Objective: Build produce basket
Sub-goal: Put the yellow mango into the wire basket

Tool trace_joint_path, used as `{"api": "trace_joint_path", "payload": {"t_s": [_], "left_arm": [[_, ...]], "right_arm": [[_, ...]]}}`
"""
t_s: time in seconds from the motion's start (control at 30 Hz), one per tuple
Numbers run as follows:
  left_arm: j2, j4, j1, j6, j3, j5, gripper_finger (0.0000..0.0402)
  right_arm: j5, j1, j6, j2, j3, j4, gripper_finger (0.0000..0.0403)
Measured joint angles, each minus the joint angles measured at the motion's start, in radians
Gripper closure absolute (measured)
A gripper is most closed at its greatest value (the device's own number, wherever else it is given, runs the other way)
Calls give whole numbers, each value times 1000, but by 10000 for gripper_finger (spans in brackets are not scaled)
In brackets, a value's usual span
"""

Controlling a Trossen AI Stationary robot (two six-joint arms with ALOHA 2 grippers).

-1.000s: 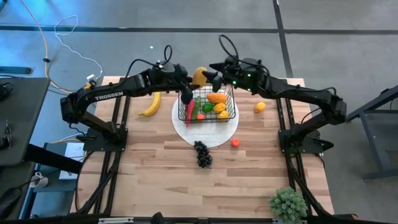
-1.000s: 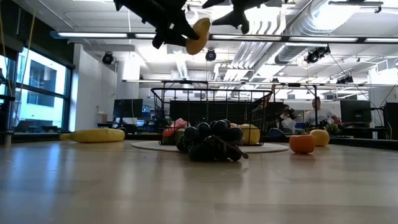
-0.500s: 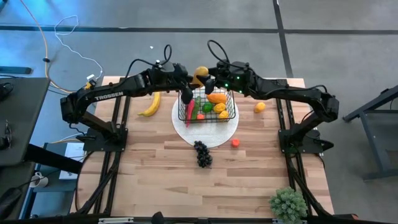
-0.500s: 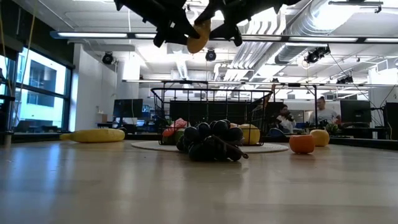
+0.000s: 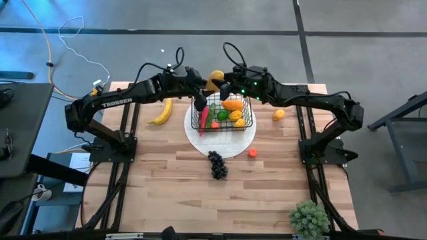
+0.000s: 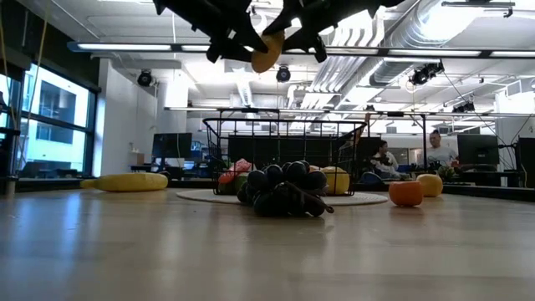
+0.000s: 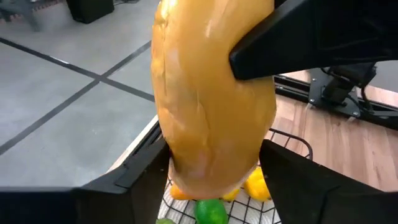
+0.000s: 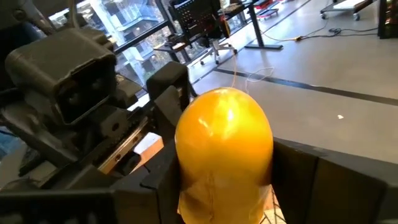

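Table | yellow fruit between both claws, apparently above basket

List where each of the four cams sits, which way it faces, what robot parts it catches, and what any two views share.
High view: overhead, slanting down; both arms, the basket on a white plate.
Low view: table height, level into the room; grapes nearest, arms overhead.
Left wrist view: on the left arm, over the basket; its fingers flank the yellow-orange fruit.
Right wrist view: on the right arm, facing the left arm; its fingers flank the same fruit.
Shared: all four show that fruit between both grippers.
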Motion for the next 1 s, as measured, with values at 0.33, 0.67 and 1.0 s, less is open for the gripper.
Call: {"api": "trace_joint_path", "payload": {"t_s": [0.33, 0.67, 1.0], "left_arm": [[-12, -21, 8, 51, 0, -145, 132], [-17, -101, 46, -18, 0, -148, 133], [-17, -193, 79, -197, 0, -148, 133]], "right_arm": [[14, -67, -109, 0, 0, -104, 235], [-91, -145, -437, 5, 0, -353, 235], [-179, -154, -733, 113, 0, -475, 235]]}}
